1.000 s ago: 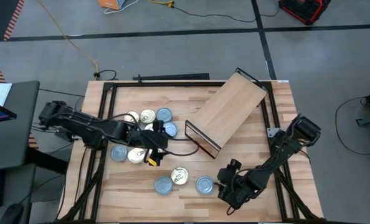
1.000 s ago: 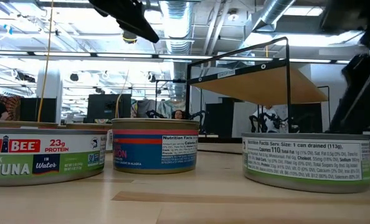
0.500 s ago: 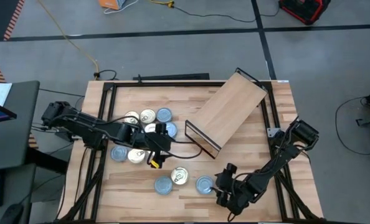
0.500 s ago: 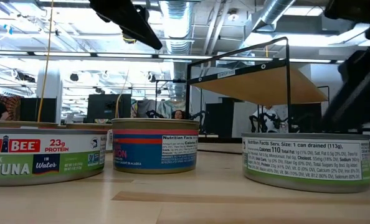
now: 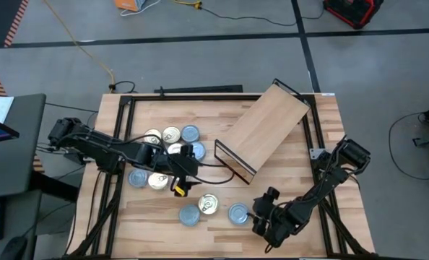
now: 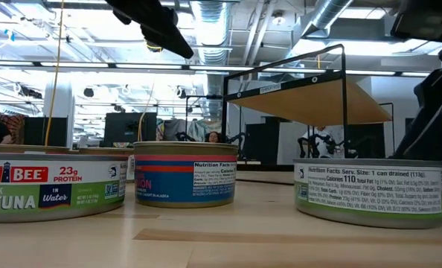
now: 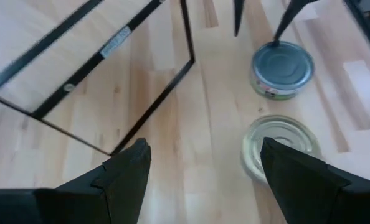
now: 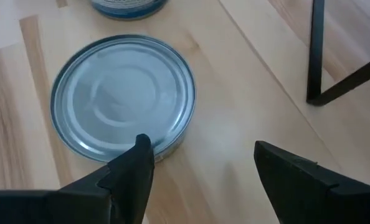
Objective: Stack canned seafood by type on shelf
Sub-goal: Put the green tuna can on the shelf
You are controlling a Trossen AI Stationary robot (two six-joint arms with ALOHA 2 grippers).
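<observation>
Right gripper (image 5: 256, 214): jaws wide, holding nothing — it has dipped a little beside the flat round light-blue-lidded metal tin (image 8: 124, 97), which has also shifted slightly in the low view
Meaning: probably lining up a grasp; nothing stacked yet
Tin versus pincer: just beside one fingertip (image 8: 141, 144), off to the side of the gap, not between the fingers
Left gripper (image 5: 186, 169): jaws spread, empty — hovering over the tin cluster
Light wood shelf on thin black frame (image 5: 266, 127): bare, well apart from the tin

Pale gold and light blue lids are seen on the tins (image 5: 170, 134). A red and blue label is carried by one tin (image 6: 185, 173), green and white by another (image 6: 53, 190). The shelf (image 5: 267, 126) is light wood, framed in black; the surface (image 5: 222, 217) is striped pale wood.
</observation>
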